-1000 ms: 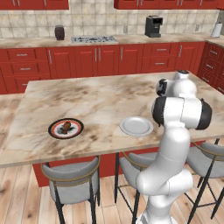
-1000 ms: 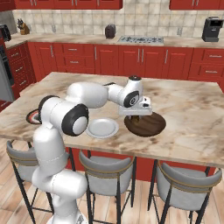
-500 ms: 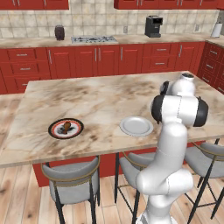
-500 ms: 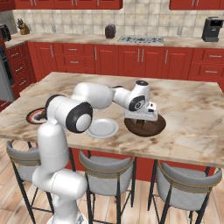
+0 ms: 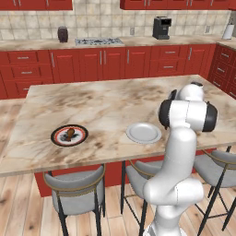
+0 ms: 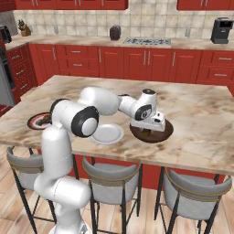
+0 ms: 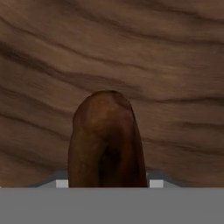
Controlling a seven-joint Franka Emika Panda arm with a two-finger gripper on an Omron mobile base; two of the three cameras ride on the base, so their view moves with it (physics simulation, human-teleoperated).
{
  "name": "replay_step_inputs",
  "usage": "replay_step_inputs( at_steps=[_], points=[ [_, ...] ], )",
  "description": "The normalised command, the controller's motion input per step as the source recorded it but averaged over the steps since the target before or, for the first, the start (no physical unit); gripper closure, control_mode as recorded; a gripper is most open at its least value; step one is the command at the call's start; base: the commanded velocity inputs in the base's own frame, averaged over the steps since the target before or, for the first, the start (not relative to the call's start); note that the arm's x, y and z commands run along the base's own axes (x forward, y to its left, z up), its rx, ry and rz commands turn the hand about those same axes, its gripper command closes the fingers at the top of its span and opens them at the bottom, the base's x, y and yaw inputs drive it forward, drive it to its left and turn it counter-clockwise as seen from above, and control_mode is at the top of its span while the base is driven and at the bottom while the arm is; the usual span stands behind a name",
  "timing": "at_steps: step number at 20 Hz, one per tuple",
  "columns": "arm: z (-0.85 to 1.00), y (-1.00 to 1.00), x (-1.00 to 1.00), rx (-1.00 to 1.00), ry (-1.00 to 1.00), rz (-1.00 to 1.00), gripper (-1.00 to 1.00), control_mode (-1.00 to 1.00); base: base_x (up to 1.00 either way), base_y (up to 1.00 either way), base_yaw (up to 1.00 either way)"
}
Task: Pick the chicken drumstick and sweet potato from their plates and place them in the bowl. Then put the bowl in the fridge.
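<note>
Hand view: the sweet potato is gripped by the gripper low over the bowl; judged stiff, fairly heavy, best held mid-length.

Our arm comes up off the base, elbow bent, forearm stretched fwd and a bit to our right, roughly level over the desk. Wrist is turned so the hand points straight down, gripper sitting low inside the bowl. From the left base cam the hand is hidden behind our own shoulder and elbow. Hand cam looks down at the bowl's grain w/ the sweet potato standing up btwn the fingers, which are set about halfway apart and clamped on its sides.
</note>
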Motion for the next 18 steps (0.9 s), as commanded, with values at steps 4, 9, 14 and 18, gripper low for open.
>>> replay_step_inputs(
  at_steps=[4, 9, 14, 18],
  points=[
    [-0.16, 0.00, 0.00, 0.00, 0.00, -0.05, -1.00, -1.00, 0.00, 0.00, 0.00],
    [-0.13, 0.00, 0.00, 0.00, 0.00, -0.05, -1.00, -1.00, 0.00, 0.00, 0.00],
    [0.10, 0.00, 0.00, 0.01, 0.00, 0.00, -1.00, -1.00, 0.00, 0.00, 0.00],
    [0.33, 0.00, -0.01, 0.01, 0.00, 0.00, -1.00, -1.00, 0.00, 0.00, 0.00]
  ],
)
